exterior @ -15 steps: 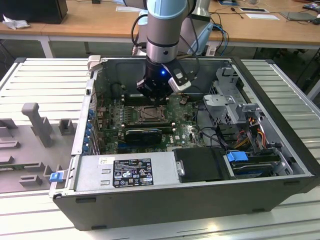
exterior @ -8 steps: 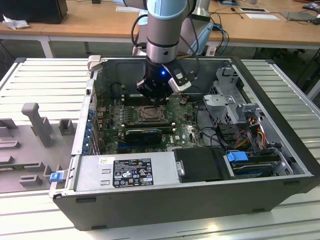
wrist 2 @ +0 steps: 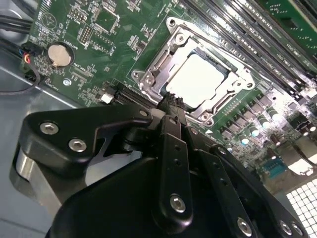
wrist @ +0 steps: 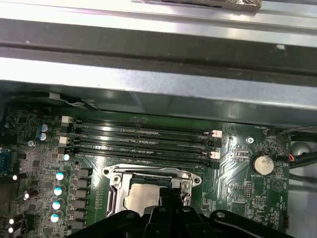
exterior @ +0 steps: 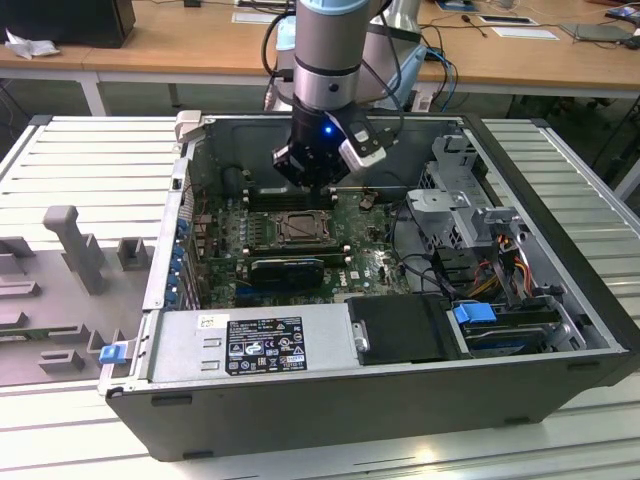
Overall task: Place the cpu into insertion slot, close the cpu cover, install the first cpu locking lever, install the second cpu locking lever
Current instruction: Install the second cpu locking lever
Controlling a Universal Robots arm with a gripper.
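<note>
In the insertion slot [wrist 2: 198, 82] on the green motherboard [wrist 2: 94, 44], we see the cpu [wrist 2: 195, 79] lying flat, with the cpu cover [wrist 2: 163, 62] framing its pale face. Just above it hangs our gripper [wrist 2: 171, 101], fingers pressed together and holding nothing. Long memory slots [wrist: 143, 139] run beside the socket, inside the open computer case [exterior: 560, 330].

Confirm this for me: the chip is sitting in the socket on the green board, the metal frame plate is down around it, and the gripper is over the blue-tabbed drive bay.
One thing is wrong: the gripper is not over the drive bay. The exterior view shows it above the socket on the green board. The rest holds: in the second wrist view the chip sits in the socket with the metal frame plate down around it.
</note>
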